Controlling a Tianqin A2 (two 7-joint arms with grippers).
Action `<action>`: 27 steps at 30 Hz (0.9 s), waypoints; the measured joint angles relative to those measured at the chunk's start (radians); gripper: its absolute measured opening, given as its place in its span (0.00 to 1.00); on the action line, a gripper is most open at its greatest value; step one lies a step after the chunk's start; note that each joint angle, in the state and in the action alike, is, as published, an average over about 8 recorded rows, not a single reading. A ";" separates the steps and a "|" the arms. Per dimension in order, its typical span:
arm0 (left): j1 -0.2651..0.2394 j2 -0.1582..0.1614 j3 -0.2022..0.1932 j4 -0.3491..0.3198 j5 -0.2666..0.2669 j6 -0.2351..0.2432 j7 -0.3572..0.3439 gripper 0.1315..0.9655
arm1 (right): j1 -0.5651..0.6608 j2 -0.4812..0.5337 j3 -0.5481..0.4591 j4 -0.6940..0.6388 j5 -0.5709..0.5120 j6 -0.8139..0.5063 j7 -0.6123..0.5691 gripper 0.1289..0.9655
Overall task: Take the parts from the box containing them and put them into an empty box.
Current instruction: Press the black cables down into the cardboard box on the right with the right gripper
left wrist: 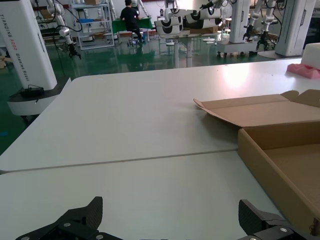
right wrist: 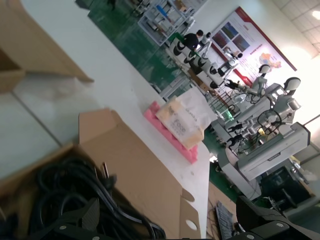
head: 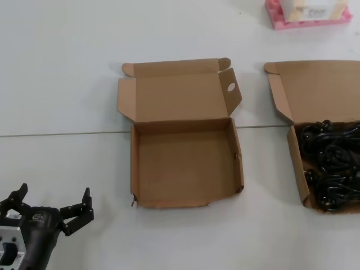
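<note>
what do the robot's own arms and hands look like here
The left hand is matte black with two chunky, angular, notched fingers, mounted on a black wrist with a silver metal bracket beside it. The right hand shows only as black, blocky finger tips. No cables, markings or sleeves visible.

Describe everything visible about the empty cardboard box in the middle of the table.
The empty box is a shallow brown cardboard mailer lying flat on the white table, its hinged lid folded open away from the robot. One lid side flap has a round punched hole. The front wall is ragged and uneven. Nothing lies inside it. The left gripper rests apart from it, jaws open; the box of cables sits separately on the other side.
</note>
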 joint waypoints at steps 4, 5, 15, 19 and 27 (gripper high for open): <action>0.000 0.000 0.000 0.000 0.000 0.000 0.000 1.00 | 0.005 0.028 -0.021 -0.037 -0.022 0.036 0.000 1.00; 0.000 0.000 0.000 0.000 0.000 0.000 0.000 1.00 | 0.009 0.035 -0.029 -0.046 -0.026 0.046 0.000 1.00; 0.000 0.000 0.000 0.000 0.000 0.000 0.000 1.00 | 0.090 0.085 -0.161 -0.169 -0.042 0.138 0.000 1.00; 0.000 0.000 0.000 0.000 0.000 0.000 0.000 1.00 | 0.135 0.093 -0.220 -0.229 -0.044 0.170 0.000 1.00; 0.000 0.000 0.000 0.000 0.000 0.000 0.000 1.00 | 0.224 0.100 -0.326 -0.332 -0.048 0.227 0.000 1.00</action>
